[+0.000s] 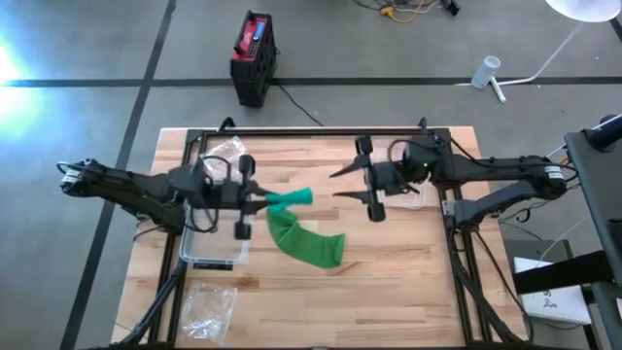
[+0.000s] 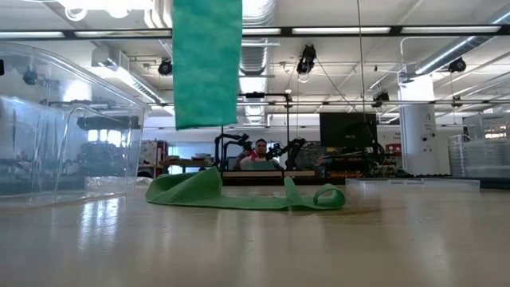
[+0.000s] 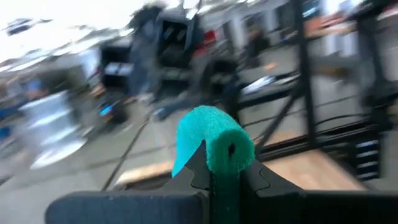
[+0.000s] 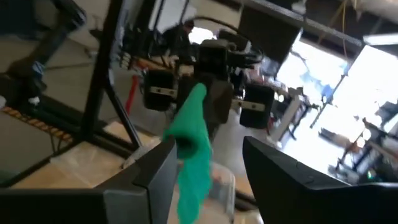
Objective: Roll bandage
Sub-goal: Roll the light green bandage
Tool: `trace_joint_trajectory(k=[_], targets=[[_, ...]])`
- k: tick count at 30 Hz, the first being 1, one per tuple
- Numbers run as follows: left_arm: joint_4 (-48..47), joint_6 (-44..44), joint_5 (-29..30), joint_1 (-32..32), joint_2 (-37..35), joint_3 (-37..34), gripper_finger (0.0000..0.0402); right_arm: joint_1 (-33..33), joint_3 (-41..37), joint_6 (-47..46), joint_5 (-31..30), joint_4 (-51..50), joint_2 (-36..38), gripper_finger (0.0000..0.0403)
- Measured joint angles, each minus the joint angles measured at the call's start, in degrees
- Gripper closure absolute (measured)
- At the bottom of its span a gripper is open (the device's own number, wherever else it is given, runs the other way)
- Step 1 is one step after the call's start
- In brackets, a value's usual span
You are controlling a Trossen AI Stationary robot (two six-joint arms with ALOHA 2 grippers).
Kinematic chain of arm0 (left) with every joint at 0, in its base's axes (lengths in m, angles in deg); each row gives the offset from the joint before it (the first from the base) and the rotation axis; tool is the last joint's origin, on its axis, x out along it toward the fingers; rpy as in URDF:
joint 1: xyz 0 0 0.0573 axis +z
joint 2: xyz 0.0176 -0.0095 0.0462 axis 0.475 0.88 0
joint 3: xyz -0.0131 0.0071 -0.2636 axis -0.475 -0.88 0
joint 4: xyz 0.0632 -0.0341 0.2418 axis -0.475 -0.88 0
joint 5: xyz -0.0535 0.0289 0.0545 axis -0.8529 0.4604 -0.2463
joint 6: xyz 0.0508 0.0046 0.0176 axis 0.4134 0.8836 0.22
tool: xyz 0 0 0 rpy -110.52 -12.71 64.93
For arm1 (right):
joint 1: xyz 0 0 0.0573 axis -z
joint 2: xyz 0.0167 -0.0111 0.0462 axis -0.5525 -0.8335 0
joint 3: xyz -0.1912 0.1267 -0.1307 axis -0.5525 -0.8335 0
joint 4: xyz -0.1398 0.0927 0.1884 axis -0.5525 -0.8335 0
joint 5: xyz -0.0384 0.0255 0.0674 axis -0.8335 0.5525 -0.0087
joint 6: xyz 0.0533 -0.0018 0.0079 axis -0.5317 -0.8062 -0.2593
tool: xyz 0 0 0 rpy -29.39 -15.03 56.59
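Green bandage (image 1: 292, 226): rolled end clamped in left gripper (image 1: 264, 202) above mid-table, tail hanging free above the table (image 1: 408, 282). Right gripper (image 1: 340, 183) nearby, fingers apart, holding nothing. Risk: unsupported roll could loosen or telescope; dangling tail may twist.

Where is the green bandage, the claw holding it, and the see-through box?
green bandage (image 1: 309, 240): high view, on the part held in the left gripper.
left gripper (image 1: 260, 202): high view, at its fingertips, shut on the bandage's rolled end.
clear box (image 1: 212, 243): high view, on its floor, under the left arm.
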Motion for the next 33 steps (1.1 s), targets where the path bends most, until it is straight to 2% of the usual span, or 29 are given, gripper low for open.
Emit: trace_joint_trajectory(k=[5, 10, 16, 21, 33], targets=[[-0.04, 1.46, -5.98, 0.02, -2.11, 0.0, 0.0391, -3.28, -4.15, -2.85, -0.11, 12.5, -2.21, 0.0219], [-0.09, 2.81, -7.74, 0.03, -2.2, 0.0, 0.0391, -4.29, -3.59, -6.52, -2.54, 19.78, -7.41, 0.0219], [-0.07, 2.81, -7.74, 0.04, -2.03, 0.0, 0.039, -4.25, -0.19, -7.7, -3.41, 18.18, -11.48, 0.0219], [-0.13, 2.44, -7.74, 0.04, -2.05, 0.0, 0.039, -4.25, 0.95, -4.53, -6.36, 16.93, -11.74, 0.0226], [-0.4, -0.9, -7.26, 0.04, -1.88, 0.0, 0.039, -4.25, 0.98, -3.98, -6.26, 16.57, -11.85, 0.0241]])
